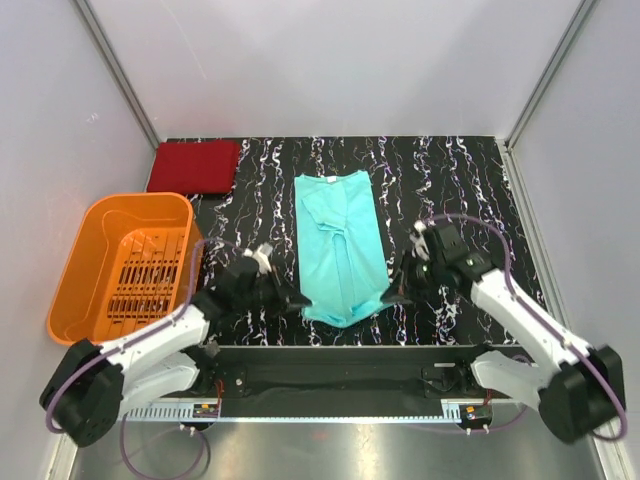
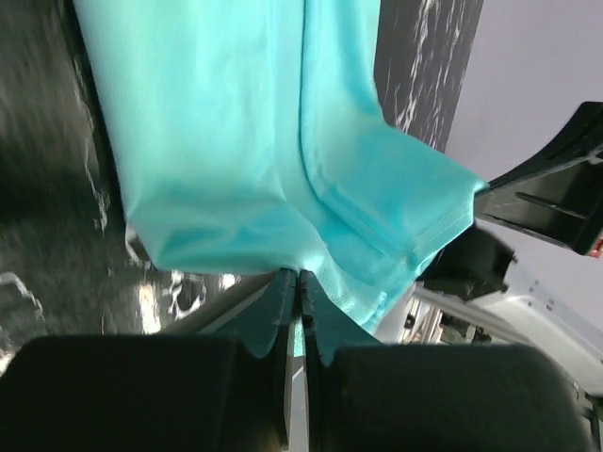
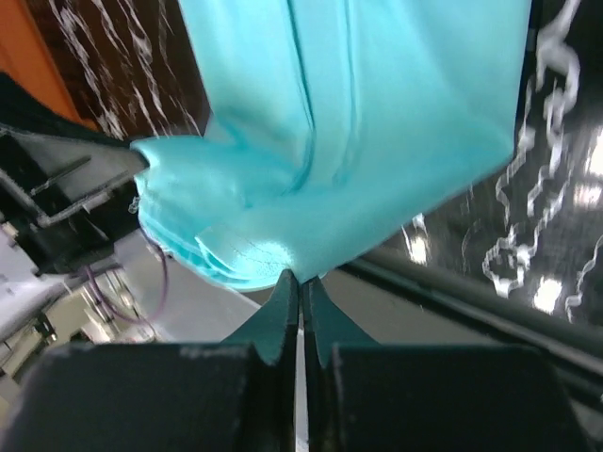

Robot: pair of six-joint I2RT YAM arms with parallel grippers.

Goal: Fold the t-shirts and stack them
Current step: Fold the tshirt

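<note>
The light teal-green t-shirt point(image 1: 341, 245) lies lengthwise on the middle of the black marbled table, its sides folded in to a narrow strip. My left gripper point(image 1: 297, 299) is shut on its near left corner point(image 2: 283, 254). My right gripper point(image 1: 393, 297) is shut on its near right corner point(image 3: 311, 254). Both hold the near hem lifted slightly off the table. The dark red t-shirt point(image 1: 194, 165) lies folded flat at the far left corner, away from both grippers.
An orange slatted basket point(image 1: 128, 262) stands at the left edge of the table, close beside my left arm. Grey walls enclose the table on three sides. A black rail point(image 1: 330, 362) runs along the near edge.
</note>
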